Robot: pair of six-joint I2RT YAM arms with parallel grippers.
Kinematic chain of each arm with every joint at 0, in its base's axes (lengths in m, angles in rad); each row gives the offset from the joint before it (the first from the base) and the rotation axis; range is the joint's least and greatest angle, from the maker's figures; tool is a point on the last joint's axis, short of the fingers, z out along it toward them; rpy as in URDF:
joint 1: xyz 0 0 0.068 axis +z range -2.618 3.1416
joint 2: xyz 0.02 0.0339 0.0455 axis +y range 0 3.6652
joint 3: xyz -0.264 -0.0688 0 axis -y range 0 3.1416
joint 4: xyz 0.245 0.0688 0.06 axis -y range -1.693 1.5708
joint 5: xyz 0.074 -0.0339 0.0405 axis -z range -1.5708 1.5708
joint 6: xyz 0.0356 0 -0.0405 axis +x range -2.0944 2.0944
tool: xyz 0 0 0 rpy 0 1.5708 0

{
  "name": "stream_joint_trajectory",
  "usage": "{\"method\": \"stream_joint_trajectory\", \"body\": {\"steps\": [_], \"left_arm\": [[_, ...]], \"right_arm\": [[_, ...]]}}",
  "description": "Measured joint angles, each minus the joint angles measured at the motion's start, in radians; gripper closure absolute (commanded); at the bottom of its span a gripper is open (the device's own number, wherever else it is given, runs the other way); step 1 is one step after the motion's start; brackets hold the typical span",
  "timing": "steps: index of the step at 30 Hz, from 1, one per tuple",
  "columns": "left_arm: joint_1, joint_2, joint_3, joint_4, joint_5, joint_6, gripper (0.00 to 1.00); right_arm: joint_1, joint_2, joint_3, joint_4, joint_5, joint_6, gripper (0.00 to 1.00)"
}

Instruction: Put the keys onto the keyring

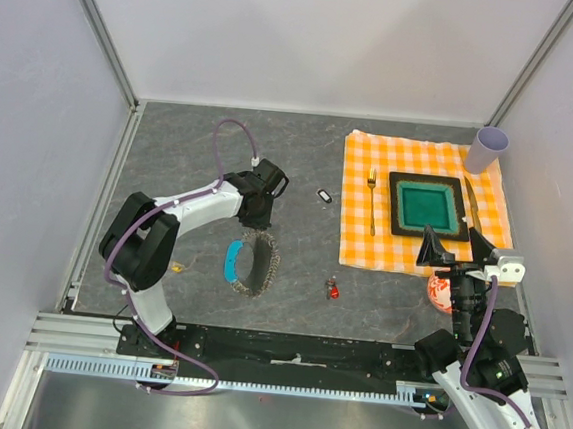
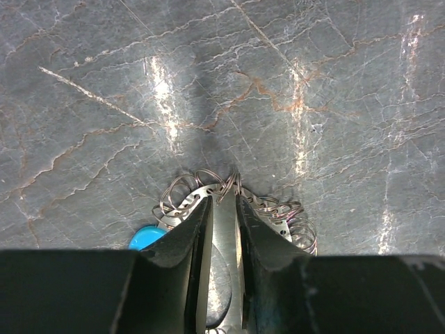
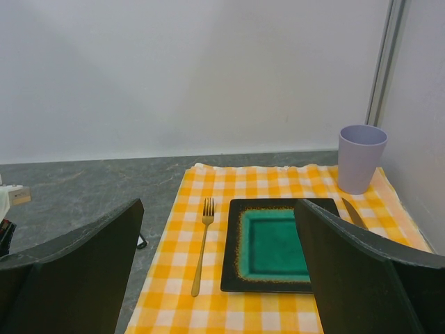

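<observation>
The keyring (image 1: pixel 260 263) lies on the grey table left of centre, a loop of fine metal with a curved blue piece (image 1: pixel 232 260). My left gripper (image 1: pixel 256 215) is at its far end. In the left wrist view a metal band of the keyring (image 2: pixel 277 221) with wire rings runs up between the jaws, and my left gripper (image 2: pixel 222 202) is closing on it; the blue piece (image 2: pixel 144 238) peeks out at the left. The red-headed key (image 1: pixel 332 290) lies alone on the table to the right of the ring. My right gripper (image 1: pixel 456 251) (image 3: pixel 219 206) hovers open and empty over the cloth's near edge.
An orange checked cloth (image 1: pixel 359 246) at the right carries a green square plate (image 1: pixel 422 231), a gold fork (image 1: pixel 372 202), a knife (image 1: pixel 471 206) and a lilac cup (image 1: pixel 490 149). A black-and-white fob (image 1: pixel 324 195) lies beside the cloth. A red-orange ball (image 1: pixel 440 291) sits by the right arm.
</observation>
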Motion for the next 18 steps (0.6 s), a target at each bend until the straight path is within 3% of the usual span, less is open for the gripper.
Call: {"method": "stream_joint_trajectory", "body": {"steps": [18], "left_arm": [[0.012,0.013,0.0,0.004,0.009,0.001,0.75]], "right_arm": [[-0.002,0.0,-0.001,0.0,-0.001,0.0,0.02]]}}
